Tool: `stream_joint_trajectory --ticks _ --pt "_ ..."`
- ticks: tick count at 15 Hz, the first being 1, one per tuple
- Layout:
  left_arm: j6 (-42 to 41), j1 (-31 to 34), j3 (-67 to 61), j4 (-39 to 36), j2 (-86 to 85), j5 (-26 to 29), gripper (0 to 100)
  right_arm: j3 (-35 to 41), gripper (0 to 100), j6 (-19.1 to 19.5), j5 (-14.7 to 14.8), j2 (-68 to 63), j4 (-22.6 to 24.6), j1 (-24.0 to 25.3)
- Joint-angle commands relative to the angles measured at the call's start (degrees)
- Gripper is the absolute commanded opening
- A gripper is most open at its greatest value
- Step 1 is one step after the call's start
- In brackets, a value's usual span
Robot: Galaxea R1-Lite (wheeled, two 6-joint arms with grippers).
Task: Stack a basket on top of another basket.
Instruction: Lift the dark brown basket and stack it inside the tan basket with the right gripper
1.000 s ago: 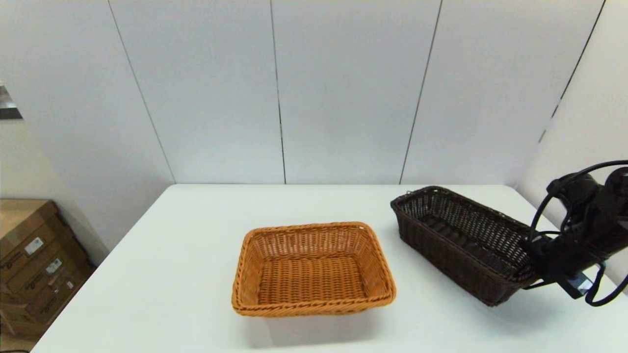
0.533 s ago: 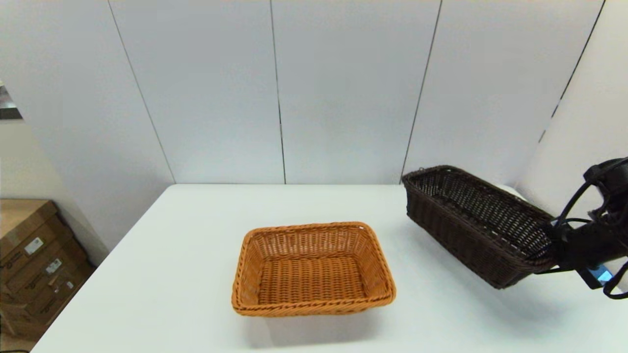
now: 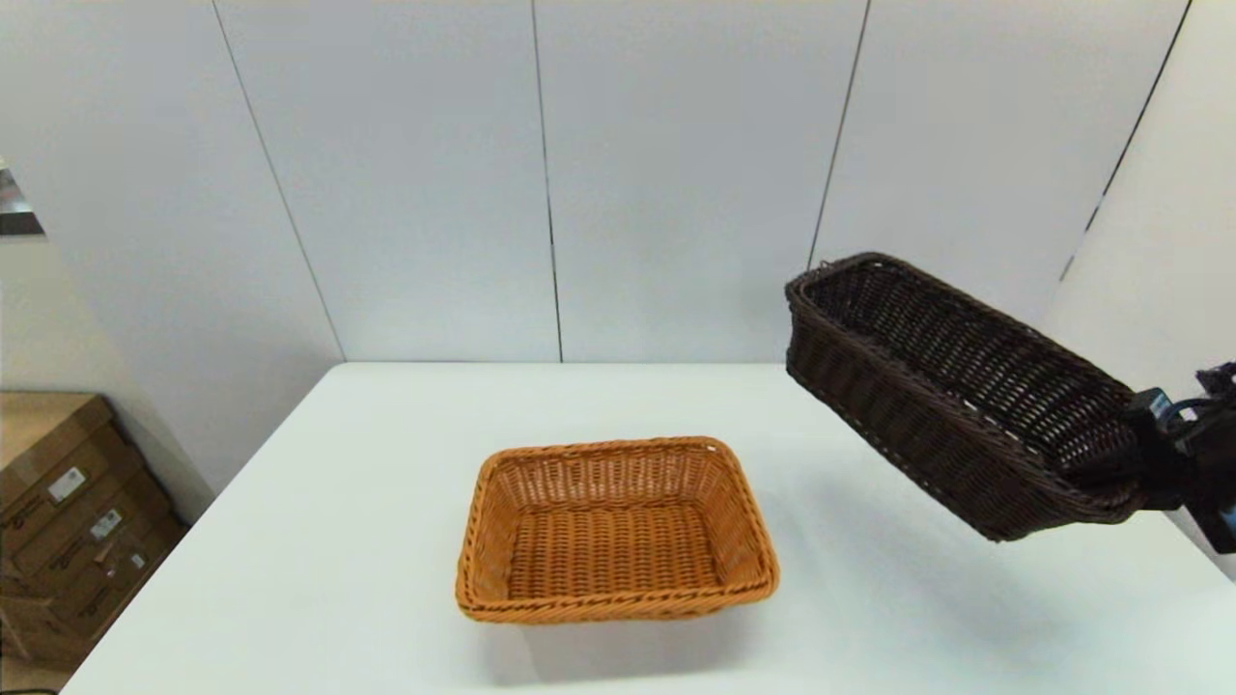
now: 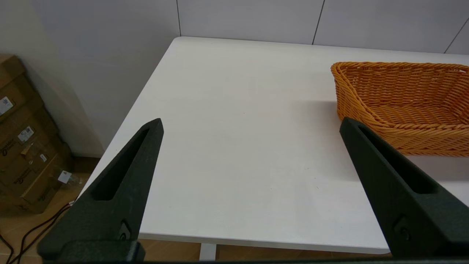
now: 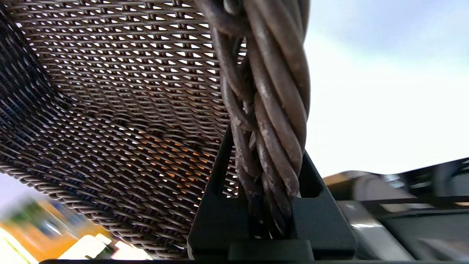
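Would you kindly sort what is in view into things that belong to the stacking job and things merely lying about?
Job:
- dark basket, held off the table by the right gripper, which is clamped on its rim
- orange basket, resting on the table

Lying about:
- cardboard boxes on the floor beside the table
- left gripper, open and idle over the table, left of the orange basket

Orange basket (image 3: 616,531) on white table (image 3: 338,541)
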State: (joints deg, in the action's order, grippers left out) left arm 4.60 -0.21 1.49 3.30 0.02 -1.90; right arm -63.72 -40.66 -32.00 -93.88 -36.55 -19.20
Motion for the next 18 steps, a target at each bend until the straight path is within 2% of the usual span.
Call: stream_joint_trajectory --ticks 1,5,6,9,13,16,18 --pt "0.06 0.03 0.01 0.04 -0.11 -0.03 100 -1.14 0 8.75 -2.28 5.02 -4.85 2.94" --pt "0.06 0.03 0.01 0.04 -0.11 -0.03 100 -2.2 0 16.66 -2.28 6.34 -6.08 8.3" --pt "0.15 -0.06 0.01 0.04 -0.11 -0.03 100 -2.64 0 19.21 -2.19 6.16 -6.96 10.5" --pt "0.15 0.03 0.01 0.04 -0.11 -0.03 100 -3.34 0 23.69 -1.84 4.76 -7.57 16.56" --pt "0.33 0.03 0.01 0.04 -0.11 -0.12 100 -8.79 0 25.01 -1.66 -2.01 -7.57 22.19" --pt "0.5 0.03 0.01 0.04 -0.11 -0.03 100 -13.98 0 25.19 1.06 -6.76 -7.66 25.35" --pt "0.5 0.03 0.01 0.04 -0.11 -0.03 100 -16.7 0 25.19 1.85 -9.13 -7.66 27.64"
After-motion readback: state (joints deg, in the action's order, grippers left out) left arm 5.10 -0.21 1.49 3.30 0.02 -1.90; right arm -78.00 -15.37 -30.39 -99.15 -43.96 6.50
